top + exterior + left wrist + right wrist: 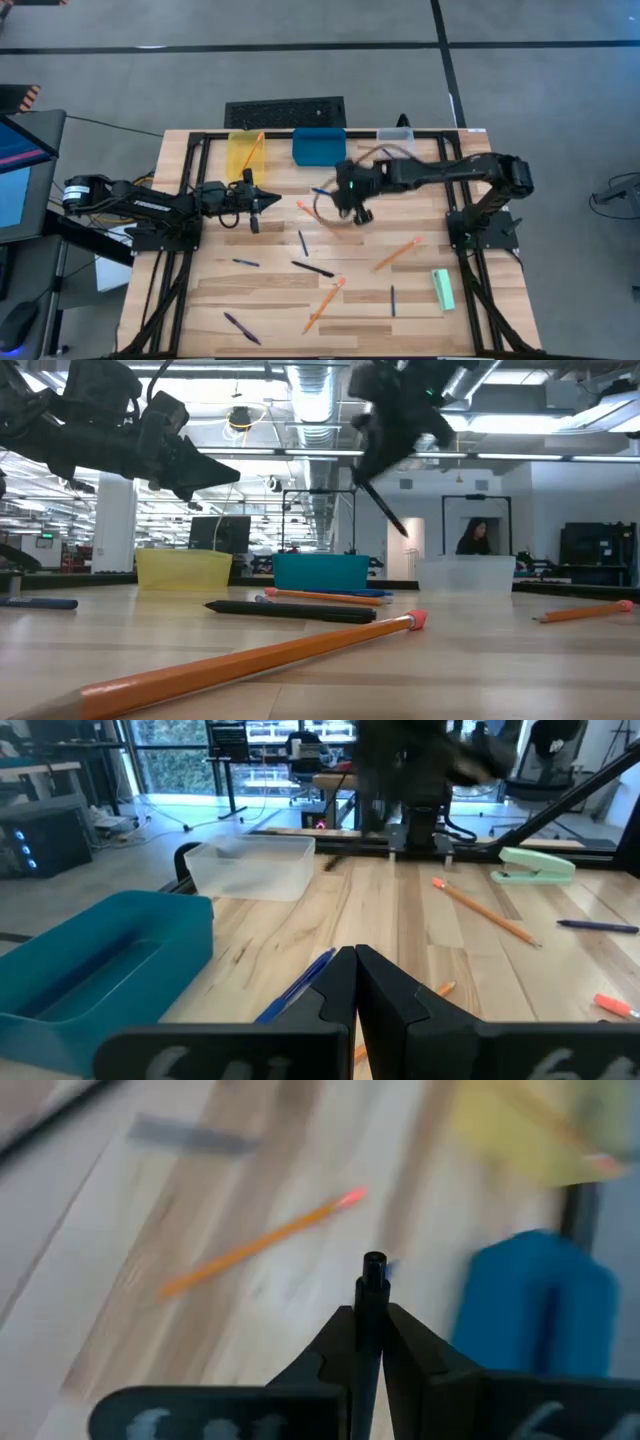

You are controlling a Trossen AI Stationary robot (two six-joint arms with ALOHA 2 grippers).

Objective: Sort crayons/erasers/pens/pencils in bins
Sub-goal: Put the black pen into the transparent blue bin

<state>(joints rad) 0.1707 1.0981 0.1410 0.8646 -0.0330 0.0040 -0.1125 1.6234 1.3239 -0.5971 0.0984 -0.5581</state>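
Note:
My right gripper (358, 213) hangs over the table's middle, shut on a dark pen (385, 510). My left gripper (270, 200) waits shut and level, left of the middle. At the far edge stand the bins: yellow (243, 152) with a pencil leaning in it, blue (318, 144) and clear (395, 134). Pencils (398, 253) (323, 305) and several pens (313, 268) (246, 262) lie flat on the wood. The mint-green stapler (443, 289) lies near the right edge. My right gripper pinches the dark pen between its two fingers, which come from above, slanting down. The pen lies along the fingers, and its end (373, 1270) sticks out past the fingertips. It slants down below the gripper, clear of the table.
A blue pen (300, 985) and a pencil (265, 1240) lie between the two grippers, near the blue bin. A green stapler (535, 868) sits at the table's right side. Black frame rails run along the table's left, right and far edges.

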